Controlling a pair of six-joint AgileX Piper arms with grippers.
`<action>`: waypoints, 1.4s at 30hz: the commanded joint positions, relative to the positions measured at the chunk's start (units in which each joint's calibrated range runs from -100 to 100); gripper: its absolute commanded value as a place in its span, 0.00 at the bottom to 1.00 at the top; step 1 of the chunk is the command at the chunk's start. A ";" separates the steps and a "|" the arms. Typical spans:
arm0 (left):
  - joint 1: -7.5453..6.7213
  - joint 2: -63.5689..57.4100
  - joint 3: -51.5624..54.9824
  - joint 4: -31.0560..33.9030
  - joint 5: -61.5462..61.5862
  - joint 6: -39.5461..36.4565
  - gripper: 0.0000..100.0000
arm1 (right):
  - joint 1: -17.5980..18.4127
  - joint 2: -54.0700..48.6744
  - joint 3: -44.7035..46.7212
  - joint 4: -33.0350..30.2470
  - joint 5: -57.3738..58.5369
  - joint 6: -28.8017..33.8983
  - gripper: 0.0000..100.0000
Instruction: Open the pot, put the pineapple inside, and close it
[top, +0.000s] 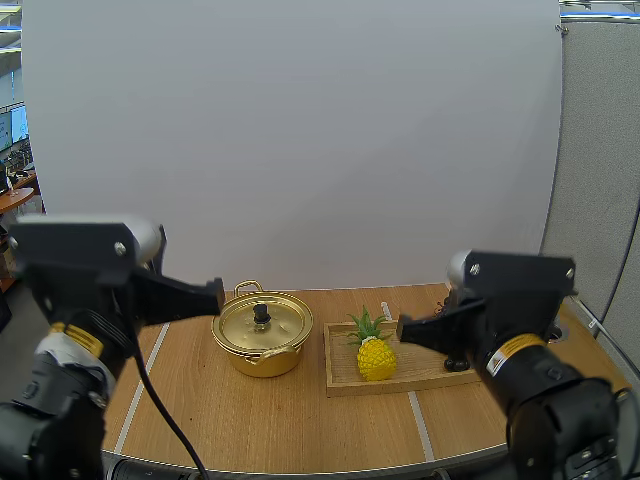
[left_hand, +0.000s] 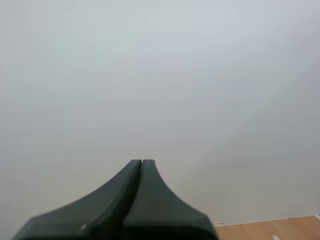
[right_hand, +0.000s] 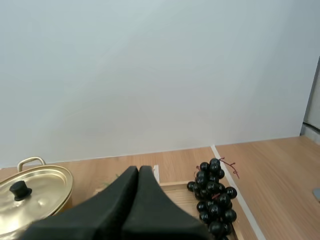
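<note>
A gold pot (top: 262, 335) with its lid on and a black knob (top: 261, 313) stands on the table left of centre. To its right a yellow pineapple (top: 375, 352) with green leaves lies on a wooden tray (top: 345, 375). My left gripper (top: 217, 292) hovers shut above the pot's left side; its fingers (left_hand: 142, 165) lie together as one wedge facing the white backdrop. My right gripper (top: 402, 328) is shut just right of the pineapple, above the tray; its wedge (right_hand: 139, 171) points between the pot (right_hand: 35, 195) and the grapes.
A bunch of dark grapes (right_hand: 212, 195) lies on the tray's right end, partly behind my right arm in the high view. White tape lines (top: 420, 425) cross the wooden table (top: 250, 420). A grey partition stands at the right.
</note>
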 joint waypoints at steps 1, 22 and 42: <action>0.08 0.00 -6.44 0.01 11.48 3.61 0.00 | -0.26 -0.31 -11.41 -1.11 9.67 -0.57 0.00; 0.08 23.83 -9.32 -0.21 26.32 3.61 0.00 | -0.26 19.84 -21.87 1.70 37.14 -5.10 0.00; 0.08 38.43 -15.18 -1.68 24.65 8.29 1.00 | -0.26 34.42 -22.12 -2.04 38.48 -7.29 0.76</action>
